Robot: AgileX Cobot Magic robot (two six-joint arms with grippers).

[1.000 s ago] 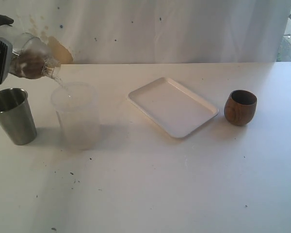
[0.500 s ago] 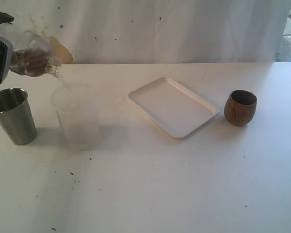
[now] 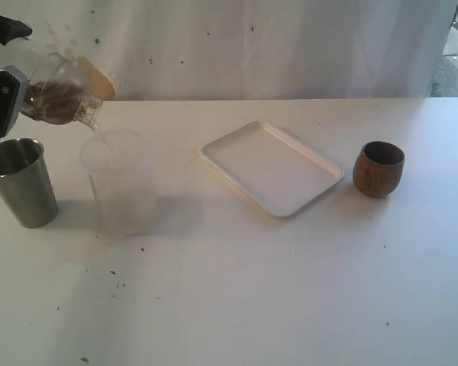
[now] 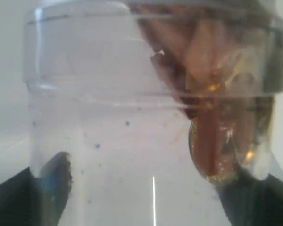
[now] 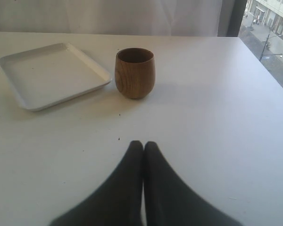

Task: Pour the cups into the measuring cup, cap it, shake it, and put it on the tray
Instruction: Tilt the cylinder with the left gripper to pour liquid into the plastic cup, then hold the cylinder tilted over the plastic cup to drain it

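Left gripper (image 3: 15, 95): grasping clear vessel (image 3: 57, 99) of brown contents, tipped over translucent cup (image 3: 120, 187), well left of tray (image 3: 275, 171).
Right gripper (image 5: 142, 150): clenched, empty.
Advice: hold lip above cup mouth; tilt slowly.

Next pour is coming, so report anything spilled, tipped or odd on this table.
No spill shows around the frosted cup. The left gripper holds a clear container tilted over it to pour. Odd: brown stains on the backdrop behind, dark specks on the table.
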